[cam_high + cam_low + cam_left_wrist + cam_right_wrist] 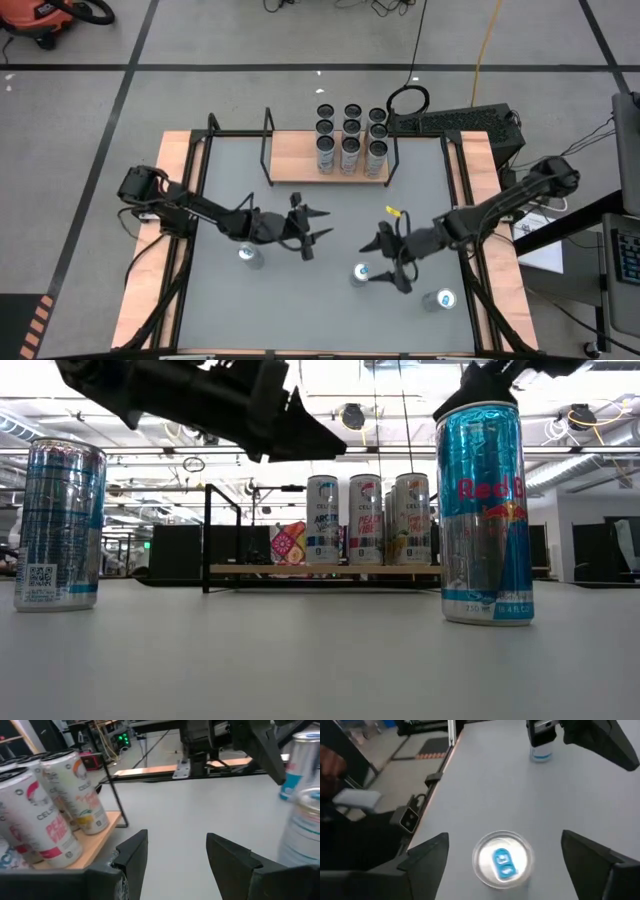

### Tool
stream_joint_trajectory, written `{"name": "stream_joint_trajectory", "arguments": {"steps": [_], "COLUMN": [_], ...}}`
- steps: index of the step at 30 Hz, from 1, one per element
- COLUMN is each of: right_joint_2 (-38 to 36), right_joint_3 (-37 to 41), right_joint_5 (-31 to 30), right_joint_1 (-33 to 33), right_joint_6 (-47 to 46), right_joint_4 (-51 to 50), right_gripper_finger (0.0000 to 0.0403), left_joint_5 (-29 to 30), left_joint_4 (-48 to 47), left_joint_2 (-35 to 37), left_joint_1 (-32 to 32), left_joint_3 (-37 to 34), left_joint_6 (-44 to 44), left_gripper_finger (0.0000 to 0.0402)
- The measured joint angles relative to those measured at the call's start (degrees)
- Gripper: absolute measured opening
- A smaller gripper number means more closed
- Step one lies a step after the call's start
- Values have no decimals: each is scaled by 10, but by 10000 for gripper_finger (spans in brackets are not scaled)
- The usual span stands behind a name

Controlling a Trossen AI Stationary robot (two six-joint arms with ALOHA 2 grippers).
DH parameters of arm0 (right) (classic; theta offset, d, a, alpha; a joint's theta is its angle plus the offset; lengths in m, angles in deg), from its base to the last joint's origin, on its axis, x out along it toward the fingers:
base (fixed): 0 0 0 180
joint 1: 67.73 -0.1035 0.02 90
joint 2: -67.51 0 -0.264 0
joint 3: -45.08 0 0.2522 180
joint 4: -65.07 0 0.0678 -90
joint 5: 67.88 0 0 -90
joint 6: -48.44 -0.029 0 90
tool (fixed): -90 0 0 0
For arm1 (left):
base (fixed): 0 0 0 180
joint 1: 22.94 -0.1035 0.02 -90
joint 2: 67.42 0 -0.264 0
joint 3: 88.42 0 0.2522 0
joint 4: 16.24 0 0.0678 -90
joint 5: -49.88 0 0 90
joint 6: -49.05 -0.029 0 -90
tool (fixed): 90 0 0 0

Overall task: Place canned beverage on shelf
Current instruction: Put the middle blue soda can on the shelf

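Observation:
The shelf (330, 165), a light-wood board with black rod ends, stands at the table's far middle and carries several tall cans (350, 138). Three blue-and-silver cans stand upright on the grey table: one on the left (250, 256), one in the middle (360, 274), one near the right edge (440, 299). My right gripper (502, 865) is open, its fingers above the middle can's top (502, 859) without touching it. My left gripper (322, 226) is open and holds nothing, hovering mid-table right of the left can and short of the shelf (100, 837).
Black rod frames (267, 150) rise at the shelf's ends. A dark keyboard-like unit (455, 122) and a coiled cable (408, 100) lie past the table's far right corner. Bare grey table (330, 320) lies between the cans and the near edge.

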Motion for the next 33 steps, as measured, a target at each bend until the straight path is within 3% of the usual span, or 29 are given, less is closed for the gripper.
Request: {"name": "stream_joint_trajectory", "arguments": {"steps": [9, 19, 25, 33], "right_joint_2": [88, 147, 170, 171], "right_joint_3": [-63, -64, -64, -64], "right_joint_5": [-128, -140, -128, -124], "right_joint_1": [-56, -57, -57, -57], "right_joint_6": [28, -1, -4, -8], "right_joint_4": [-48, -50, -50, -52], "right_gripper_finger": [340, 337, 308, 230], "left_joint_5": [18, 27, 24, 25], "left_joint_4": [0, -5, -6, -6], "left_joint_2": [0, 0, 0, 0], "left_joint_1": [26, 33, 50, 67], "left_joint_3": [0, 0, 0, 0], "left_joint_6": [0, 45, 59, 69], "left_gripper_finger": [198, 198, 198, 198]}}
